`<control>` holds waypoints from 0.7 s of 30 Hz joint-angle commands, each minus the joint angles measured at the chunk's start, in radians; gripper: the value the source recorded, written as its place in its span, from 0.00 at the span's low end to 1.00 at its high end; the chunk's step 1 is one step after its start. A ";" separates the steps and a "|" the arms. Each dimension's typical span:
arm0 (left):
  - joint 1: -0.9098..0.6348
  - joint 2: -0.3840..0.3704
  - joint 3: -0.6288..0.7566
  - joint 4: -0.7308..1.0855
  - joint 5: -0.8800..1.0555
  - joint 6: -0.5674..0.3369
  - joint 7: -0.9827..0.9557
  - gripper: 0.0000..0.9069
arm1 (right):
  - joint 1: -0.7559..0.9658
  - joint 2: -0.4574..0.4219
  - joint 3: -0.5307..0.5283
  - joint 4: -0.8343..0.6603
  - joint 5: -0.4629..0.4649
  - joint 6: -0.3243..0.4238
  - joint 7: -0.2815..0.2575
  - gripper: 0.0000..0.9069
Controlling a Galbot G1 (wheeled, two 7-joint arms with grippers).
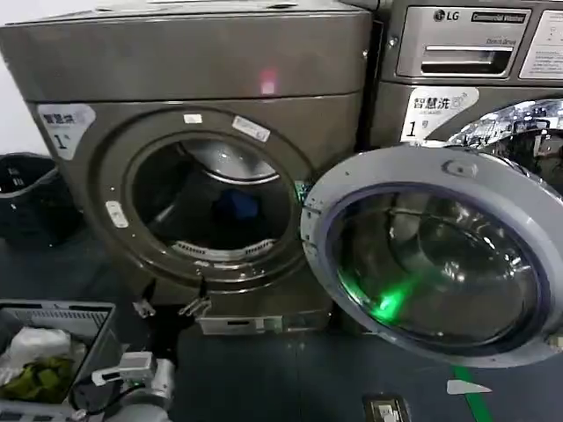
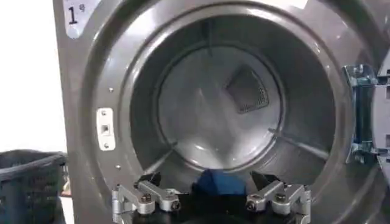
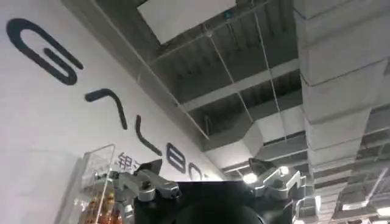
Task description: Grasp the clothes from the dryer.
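Observation:
The bronze-grey dryer (image 1: 193,61) stands with its round door (image 1: 440,167) swung open to the right. The clothes (image 1: 236,205), a small dark blue bundle, lie low at the back of the drum. My left gripper (image 1: 169,307) hovers open just outside the lower rim of the mouth, short of the drum. In the left wrist view the clothes (image 2: 214,182) sit between and beyond the spread fingers of that gripper (image 2: 207,179), untouched. My right gripper (image 3: 206,165) is open and empty, pointing up at a ceiling, away from the dryer.
A black laundry basket (image 1: 26,198) stands left of the dryer. A grey crate (image 1: 84,309) holding white and yellow-green cloths sits at the lower left. The LG machine (image 1: 466,53) is on the right, behind the open door. Green tape (image 1: 477,400) marks the floor.

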 commanded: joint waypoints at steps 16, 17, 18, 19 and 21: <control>-0.012 0.000 0.003 0.013 -0.002 0.003 0.002 1.00 | 0.004 -0.002 -0.005 0.006 -0.004 0.002 -0.004 1.00; -0.012 0.000 0.003 0.013 -0.002 0.003 0.002 1.00 | 0.003 -0.002 -0.005 0.006 -0.003 0.002 -0.005 1.00; -0.011 0.001 0.003 0.013 -0.003 0.003 0.002 1.00 | 0.003 -0.002 -0.005 0.007 -0.003 0.002 -0.005 1.00; -0.011 0.001 0.003 0.013 -0.003 0.003 0.002 1.00 | 0.002 -0.002 -0.005 0.007 -0.003 0.002 -0.005 1.00; -0.011 0.002 0.003 0.013 -0.003 0.003 0.002 1.00 | 0.000 -0.002 -0.005 0.009 -0.003 0.002 -0.006 1.00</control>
